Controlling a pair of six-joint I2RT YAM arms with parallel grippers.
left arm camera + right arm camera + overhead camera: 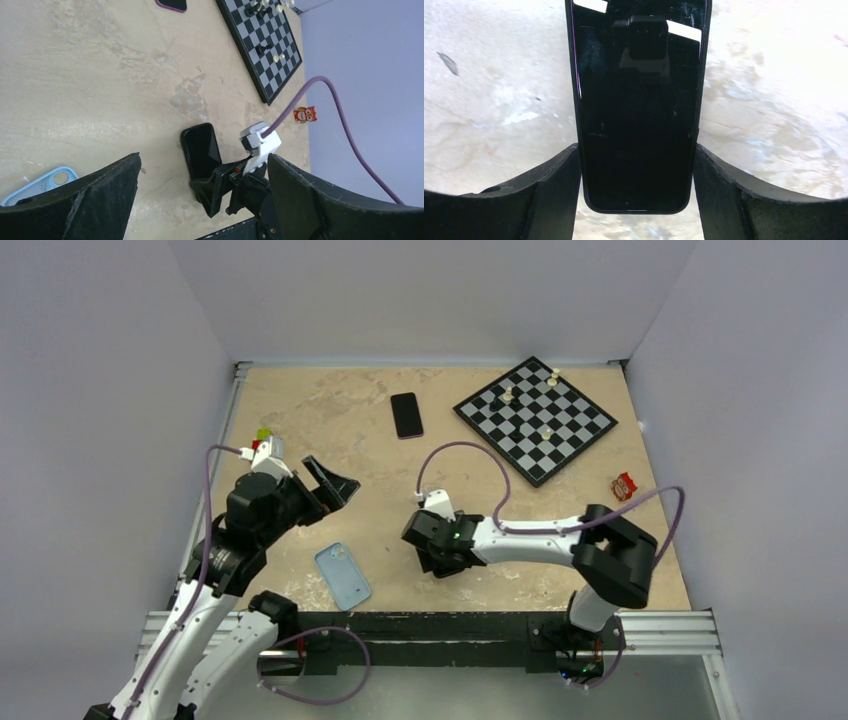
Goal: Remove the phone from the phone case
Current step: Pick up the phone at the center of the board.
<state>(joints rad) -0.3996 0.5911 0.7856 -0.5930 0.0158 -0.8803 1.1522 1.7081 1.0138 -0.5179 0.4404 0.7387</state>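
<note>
My right gripper (434, 554) is shut on a black phone (636, 100), with its fingers pressed against the phone's two long edges near one end. In the left wrist view the phone (201, 149) stands tilted, its far end low by the table, with the right gripper (220, 185) at its near end. An empty light-blue phone case (342, 575) lies flat on the table left of the right gripper; a corner of the case shows in the left wrist view (40, 184). My left gripper (335, 484) is open and empty, raised above the table beyond the case.
A second dark phone with a purple edge (406, 415) lies at the back middle. A chessboard (535, 418) with a few pieces lies at the back right. A small red snack packet (624, 485) lies near the right edge. White walls surround the table.
</note>
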